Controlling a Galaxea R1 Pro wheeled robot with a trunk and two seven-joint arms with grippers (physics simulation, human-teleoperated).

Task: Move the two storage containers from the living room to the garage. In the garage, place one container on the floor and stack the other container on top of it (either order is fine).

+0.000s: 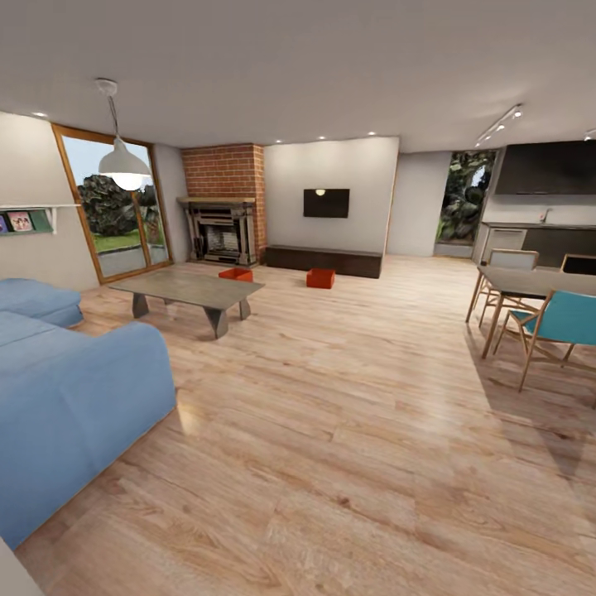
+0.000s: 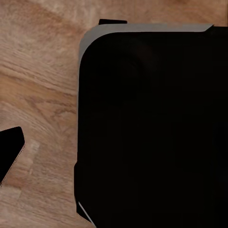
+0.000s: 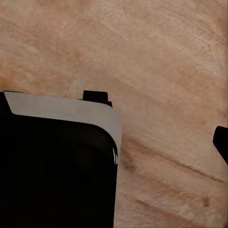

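Note:
In the head view, two orange-red storage containers sit on the light wood plank floor of the living room, far ahead. One container (image 1: 236,274) lies just behind the coffee table (image 1: 189,290). The other container (image 1: 320,278) sits in front of the dark low cabinet (image 1: 324,260) under the black wall TV (image 1: 325,203). In the left wrist view a single dark fingertip (image 2: 10,151) shows at the frame's edge over the planks. The right wrist view has a dark fingertip (image 3: 221,142) at its edge too. Nothing shows between the fingers.
A blue corner sofa (image 1: 70,389) stands near on the left. A dining table (image 1: 530,285) with a teal chair (image 1: 559,323) stands on the right. A brick fireplace (image 1: 222,223) is at the back. Both wrist views show a black rounded part of the robot (image 2: 152,128).

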